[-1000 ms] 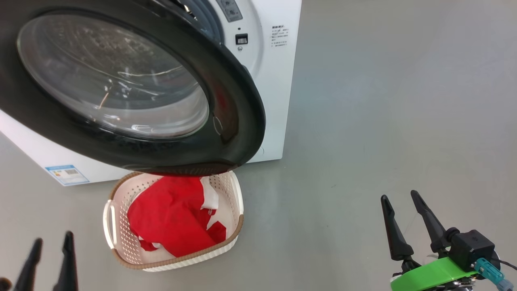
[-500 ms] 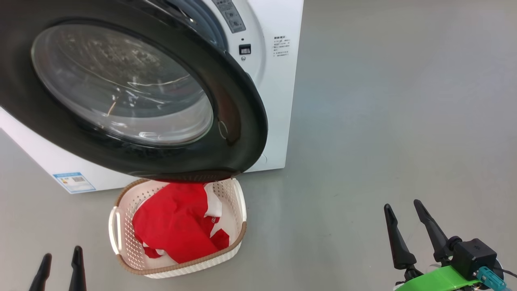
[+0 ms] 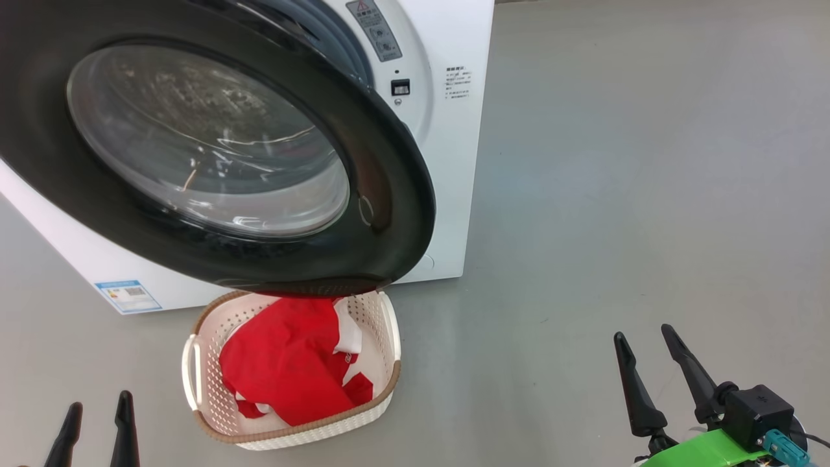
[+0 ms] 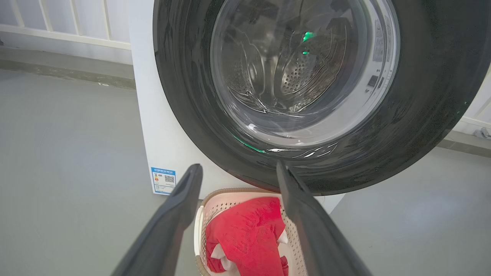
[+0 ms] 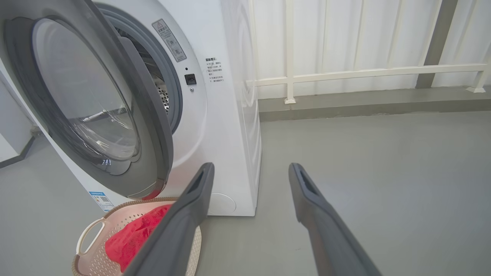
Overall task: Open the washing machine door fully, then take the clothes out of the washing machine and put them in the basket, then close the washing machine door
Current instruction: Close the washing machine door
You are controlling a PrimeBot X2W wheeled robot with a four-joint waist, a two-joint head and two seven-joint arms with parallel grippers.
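Observation:
The washing machine door (image 3: 389,194), black-rimmed with a clear glass bowl, stands partly ajar from the white washing machine (image 3: 447,162) and overhangs the basket. The cream basket (image 3: 388,383) sits on the floor under the door's lower edge, with the red clothes (image 3: 285,370) lying in it. My left gripper (image 3: 97,412) is open at the lower left, apart from the basket. At the lower right my right gripper (image 3: 642,337) is open and empty. In the left wrist view the door (image 4: 441,96) is in front, with the basket (image 4: 199,226) and clothes (image 4: 245,237) between my fingers. The right wrist view shows the door (image 5: 153,134) at a slant and the basket (image 5: 88,234).
Grey floor (image 3: 648,194) stretches open to the right of the machine. A white railing and wall (image 5: 345,73) run behind the machine. A blue label (image 3: 126,295) is on the machine's lower front.
The whole head view has shifted, so the camera moved; machine and basket sit slightly lower and to the right. Both grippers stay open and low in the frame.

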